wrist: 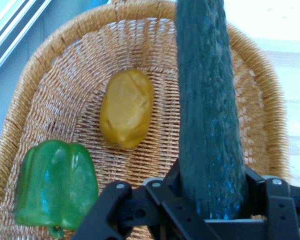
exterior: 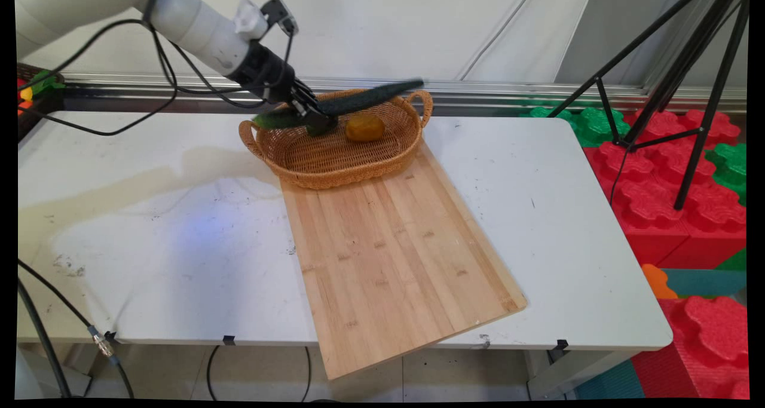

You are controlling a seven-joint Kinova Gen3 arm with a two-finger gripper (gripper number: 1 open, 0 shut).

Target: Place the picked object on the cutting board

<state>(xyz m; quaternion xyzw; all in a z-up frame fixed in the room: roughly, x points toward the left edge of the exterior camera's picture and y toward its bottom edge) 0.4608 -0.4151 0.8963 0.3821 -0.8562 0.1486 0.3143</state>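
**Cucumber pinched partway along, above the wicker basket**

The tool (exterior: 312, 116) pinches a long dark green cucumber (exterior: 358, 99) about a third of the way along, with both ends reaching out past the fingers. In the main view the cucumber hangs tilted over the wicker basket (exterior: 311, 163), its far tip rising above the basket's far handle; no part of it appears to rest on the weave. The hand view shows the black fingers (wrist: 257, 187) closed against both sides of the cucumber's body.

Inside the basket lie a yellow potato-like piece (wrist: 126, 109) and a green bell pepper (wrist: 55, 187), both apart from the cucumber and from each other. The basket sits at the far end of a wooden cutting board (exterior: 394, 258), which lies on the white tabletop (exterior: 556, 217).

By its look, the cucumber is stiff and moderately heavy, with a bumpy skin that gives some grip. Held away from the middle, its long free length would tend to lever downward and twist between the fingers; a hold nearer the middle would likely balance better. Too hard a squeeze might bruise it.
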